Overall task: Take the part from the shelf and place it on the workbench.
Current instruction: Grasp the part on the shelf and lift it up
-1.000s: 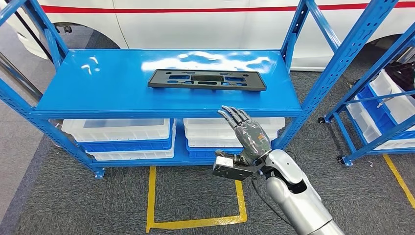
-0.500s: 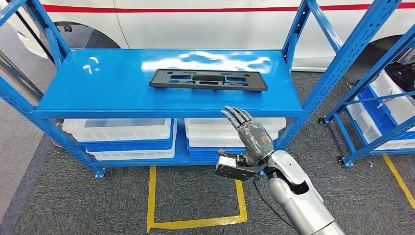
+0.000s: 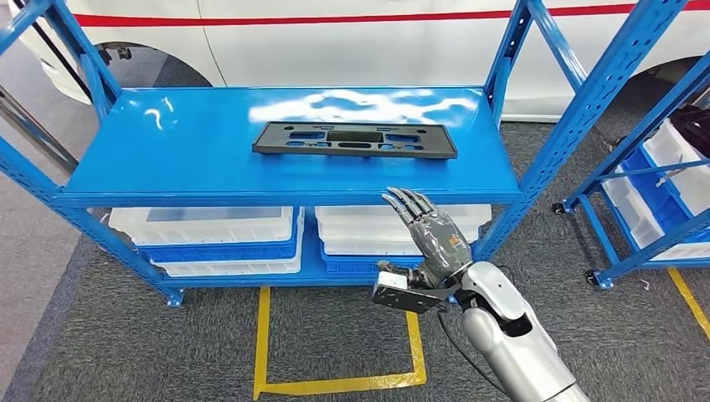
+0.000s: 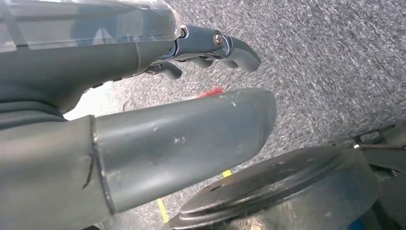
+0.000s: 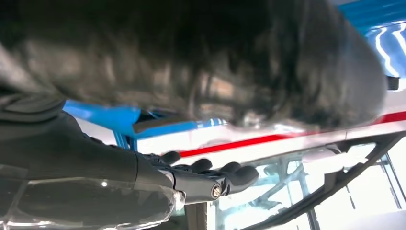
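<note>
Looking down from the head view, a blue metal shelf (image 3: 167, 159) stands on grey carpet in front of a white vehicle (image 3: 352, 42) with a red stripe. On its glossy top level lies the part (image 3: 355, 139), a long flat black plastic panel with several cut-outs, resting flat towards the back and right of centre. On the level below sit stacked white and blue bins (image 3: 209, 239). Yellow tape lines (image 3: 335, 383) mark a rectangle on the floor in front. The right hand (image 3: 427, 234) is raised in front of the shelf's front edge, below the part and not touching it, fingers straight and apart, holding nothing. A second blue rack (image 3: 645, 193) with bins stands to the right.

From the left wrist view, the left hand (image 4: 143, 96) hangs over grey carpet, its thick grey thumb extended and its darker fingers (image 4: 230, 48) only slightly bent, with nothing between them.

From the right wrist view, the right hand shows its dark fingers stretched out, empty, with the blurred thumb across the picture and blue shelf framing and the white vehicle beyond.
</note>
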Action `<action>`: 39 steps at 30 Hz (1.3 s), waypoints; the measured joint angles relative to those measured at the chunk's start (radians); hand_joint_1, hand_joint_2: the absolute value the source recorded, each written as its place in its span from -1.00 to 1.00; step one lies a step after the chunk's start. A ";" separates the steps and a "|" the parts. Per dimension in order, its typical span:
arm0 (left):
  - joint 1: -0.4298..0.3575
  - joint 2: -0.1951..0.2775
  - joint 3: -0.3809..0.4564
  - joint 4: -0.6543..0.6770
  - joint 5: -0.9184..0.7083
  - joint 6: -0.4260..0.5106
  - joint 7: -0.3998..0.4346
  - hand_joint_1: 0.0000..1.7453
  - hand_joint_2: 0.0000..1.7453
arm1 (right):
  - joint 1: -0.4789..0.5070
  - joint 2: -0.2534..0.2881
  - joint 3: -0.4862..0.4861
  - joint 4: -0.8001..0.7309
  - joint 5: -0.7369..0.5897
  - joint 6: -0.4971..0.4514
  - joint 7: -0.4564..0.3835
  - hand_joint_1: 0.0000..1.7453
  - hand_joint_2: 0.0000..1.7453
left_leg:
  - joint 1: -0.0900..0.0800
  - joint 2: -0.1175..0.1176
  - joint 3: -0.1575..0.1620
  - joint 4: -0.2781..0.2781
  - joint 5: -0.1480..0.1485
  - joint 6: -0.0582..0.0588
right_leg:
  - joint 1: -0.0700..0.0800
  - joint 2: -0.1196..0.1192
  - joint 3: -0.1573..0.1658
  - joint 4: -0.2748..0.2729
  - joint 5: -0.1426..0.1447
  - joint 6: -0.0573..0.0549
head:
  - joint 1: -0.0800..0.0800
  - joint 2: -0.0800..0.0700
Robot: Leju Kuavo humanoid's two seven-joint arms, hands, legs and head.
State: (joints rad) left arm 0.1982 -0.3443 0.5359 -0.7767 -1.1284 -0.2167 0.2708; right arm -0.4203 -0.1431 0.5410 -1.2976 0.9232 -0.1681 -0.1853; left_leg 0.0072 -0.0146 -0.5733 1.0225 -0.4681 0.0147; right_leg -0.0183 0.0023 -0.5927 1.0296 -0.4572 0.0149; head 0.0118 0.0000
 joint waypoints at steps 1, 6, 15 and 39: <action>0.000 0.000 0.001 0.000 0.000 0.000 0.000 -1.00 -1.00 | 0.000 0.000 0.000 -0.001 0.000 0.000 0.000 -1.00 -1.00 | 0.001 0.001 -0.001 0.005 -0.006 -0.006 | -0.002 0.000 0.004 -0.005 0.001 -0.006 | 0.000 0.000; 0.000 0.002 0.003 0.000 0.000 0.002 0.000 -1.00 -1.00 | 0.001 -0.001 -0.001 -0.004 0.000 0.000 -0.001 -1.00 -1.00 | 0.008 0.007 -0.125 0.252 -0.114 -0.026 | -0.006 -0.007 0.020 -0.014 -0.005 -0.028 | -0.002 0.000; -0.003 0.002 0.004 0.001 0.009 0.008 0.001 -1.00 -1.00 | 0.001 -0.001 -0.002 -0.004 0.001 0.000 -0.007 -1.00 -1.00 | 0.007 0.009 -0.037 0.021 0.017 -0.006 | -0.006 -0.006 0.038 0.000 -0.039 0.015 | -0.001 0.000; -0.016 0.003 0.007 0.040 0.002 0.041 0.001 -1.00 -1.00 | 0.018 0.005 -0.016 0.019 0.020 -0.019 -0.028 -1.00 -1.00 | 0.009 0.009 -0.139 0.266 -0.093 -0.029 | 0.002 -0.005 0.035 -0.028 -0.006 -0.030 | -0.006 0.000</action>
State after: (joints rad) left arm 0.1827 -0.3409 0.5429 -0.7365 -1.1259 -0.1758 0.2723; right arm -0.4021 -0.1377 0.5245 -1.2788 0.9428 -0.1870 -0.2135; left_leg 0.0164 -0.0055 -0.7122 1.2884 -0.5607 -0.0144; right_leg -0.0160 -0.0031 -0.5572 1.0017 -0.4636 -0.0155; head 0.0054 0.0000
